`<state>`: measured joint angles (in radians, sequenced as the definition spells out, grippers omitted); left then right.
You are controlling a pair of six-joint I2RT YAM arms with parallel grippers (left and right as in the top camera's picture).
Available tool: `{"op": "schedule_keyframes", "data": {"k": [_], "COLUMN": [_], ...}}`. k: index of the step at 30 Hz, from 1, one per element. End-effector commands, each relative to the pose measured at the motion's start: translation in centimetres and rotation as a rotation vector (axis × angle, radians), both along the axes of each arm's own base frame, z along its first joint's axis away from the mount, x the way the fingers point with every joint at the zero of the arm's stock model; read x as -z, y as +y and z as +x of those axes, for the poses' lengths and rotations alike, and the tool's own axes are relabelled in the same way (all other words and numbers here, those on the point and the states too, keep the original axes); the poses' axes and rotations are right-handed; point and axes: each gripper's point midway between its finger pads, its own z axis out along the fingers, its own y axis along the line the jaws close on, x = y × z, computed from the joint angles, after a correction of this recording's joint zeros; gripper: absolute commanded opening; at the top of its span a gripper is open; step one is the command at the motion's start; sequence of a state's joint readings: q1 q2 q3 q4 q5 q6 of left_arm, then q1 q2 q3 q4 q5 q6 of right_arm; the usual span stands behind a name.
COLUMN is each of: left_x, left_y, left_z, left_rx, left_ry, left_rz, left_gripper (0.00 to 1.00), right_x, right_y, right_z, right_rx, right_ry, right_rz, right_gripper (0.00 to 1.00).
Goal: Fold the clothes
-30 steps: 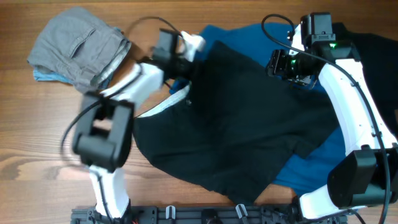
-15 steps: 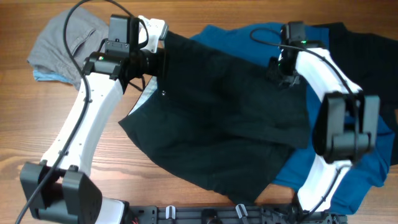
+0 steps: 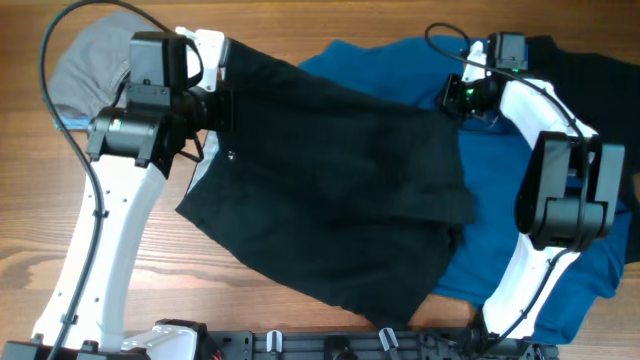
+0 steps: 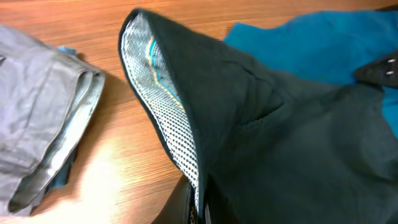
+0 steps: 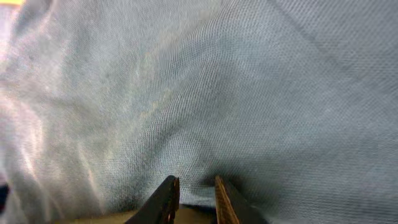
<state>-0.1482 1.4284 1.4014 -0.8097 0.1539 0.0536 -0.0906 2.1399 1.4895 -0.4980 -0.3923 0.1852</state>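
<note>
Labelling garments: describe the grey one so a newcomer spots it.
On the wooden table, look to the overhead view's top-left corner. The grey shorts lie folded there, left of the black garment. Only they are grey, unlike that and the blue garment.

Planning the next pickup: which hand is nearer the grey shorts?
Left. The left hand, gripping the black garment's edge, is just beside the grey shorts; the right hand is across that garment, over the blue one.
</note>
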Motion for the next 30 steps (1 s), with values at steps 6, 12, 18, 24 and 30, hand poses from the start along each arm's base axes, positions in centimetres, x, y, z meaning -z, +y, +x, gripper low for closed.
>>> {"op": "schedule_keyframes", "data": {"k": [6,12,18,24,30], "left_x": [-3.2,-5.5,-6.0,-6.0,-6.0], "left_y": [4.1,5.7,5.7,5.7,5.7], "left_z": [-0.8,-1.7,-1.5,-1.4,-1.4], "left_rx": [-0.129,-0.192,-0.192,-0.192,-0.192], "left_ry": [-0.080,-0.141,-0.164,-0.167,-0.168], "left_rz": [0.040,0.014,0.011,0.011,0.010], "left_gripper": [0.04,0.04,0.09,0.14,0.16], "right_x": [4.3,9.4,1.7,-9.2,-13.1], "right_y": [-0.6,-11.1,-31.6,-39.0,-28.1], "right_z": [-0.9,-4.2,-10.8,-11.0,-6.7], "right_rx": [0.125,0.482,0.900,0.958,0.576], "right_ry": [0.109,0.286,0.327,0.055,-0.017], "right_rz": [-0.090,-0.254,-0.287,-0.132,0.091], "right_gripper": [0.19,0.04,0.04,0.13,0.26]}}
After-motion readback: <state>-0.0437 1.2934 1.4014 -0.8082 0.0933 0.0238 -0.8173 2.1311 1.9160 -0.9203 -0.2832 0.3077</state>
